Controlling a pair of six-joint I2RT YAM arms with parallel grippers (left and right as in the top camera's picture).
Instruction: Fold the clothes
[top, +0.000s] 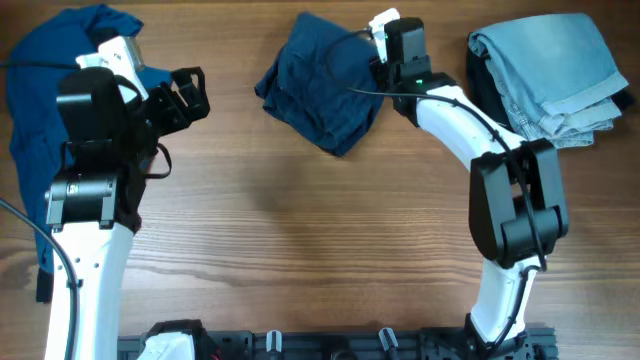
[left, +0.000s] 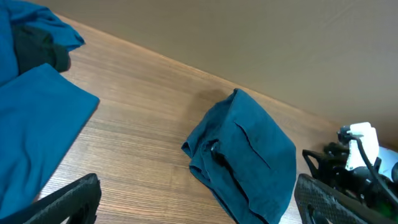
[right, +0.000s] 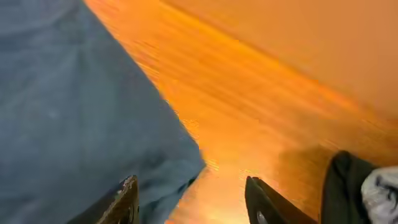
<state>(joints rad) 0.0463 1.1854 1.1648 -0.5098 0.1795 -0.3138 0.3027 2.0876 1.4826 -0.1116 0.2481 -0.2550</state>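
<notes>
My right pincer (right: 189, 200) is open to a medium gap and grips nothing. Its left finger (right: 124, 204) sits at the hem of the dark blue garment (top: 320, 82). I cannot tell if it touches the cloth or hangs just over it. A corner of that hem pokes into the gap and the rest of the gap shows bare tabletop (right: 261, 112). I read this as a placement for working the garment's near edge. The garment is a lumpy, half-folded bundle that needs another fold or a tidy.

The jeans (top: 550, 65) lie well off to the right of this pincer, folded flat on a dark item (top: 482, 78). I judge that pile finished and parked out of the way.

My left pincer (top: 188, 92) is wide open and empty, with both fingers apart and nothing between them. It points at the dark blue garment, which lies ahead of it and well apart across bare wood. I judge it to be waiting, or lined up to take the other side.

The bright blue shirt (top: 60, 60) lies behind and under the left arm, spread loose and not folded. It looks like the next piece.

Risk: a shallow pinch on the hem could lift just one layer and undo the bundle.
</notes>
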